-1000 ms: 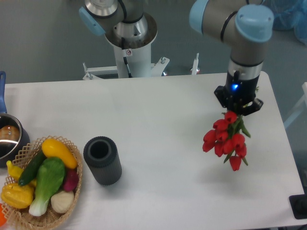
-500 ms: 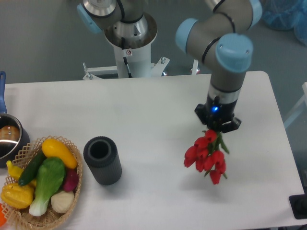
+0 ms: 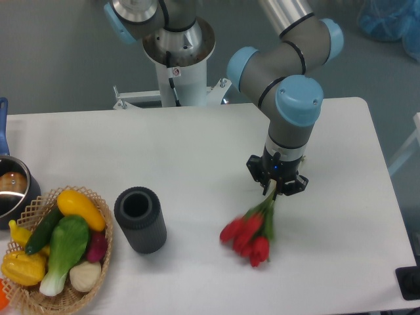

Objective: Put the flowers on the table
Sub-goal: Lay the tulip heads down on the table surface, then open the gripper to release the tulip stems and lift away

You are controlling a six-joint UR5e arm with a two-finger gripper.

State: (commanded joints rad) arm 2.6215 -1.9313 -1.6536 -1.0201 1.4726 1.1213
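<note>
Tulips (image 3: pixel 251 231) low over the surface (image 3: pixel 197 151)
Claw (image 3: pixel 275 186) grips the stem ends, buds angled down toward the near edge, probably so they lie flat once let go.

We are seeing the flowers (image 3: pixel 251 233), red tulip buds on green stems, hanging slantwise with buds pointing near-left, low over the white bench (image 3: pixel 197 157), right of centre.

Red buds and green stems mark the flowers (image 3: pixel 252 233) on the white desk (image 3: pixel 197 151); left of them a dark grey cylinder (image 3: pixel 140 220), further left a tan wicker basket (image 3: pixel 98 262) of yellow, green, purple and white vegetables; black claw (image 3: pixel 276 187) under grey-and-blue arm (image 3: pixel 289 98)
</note>
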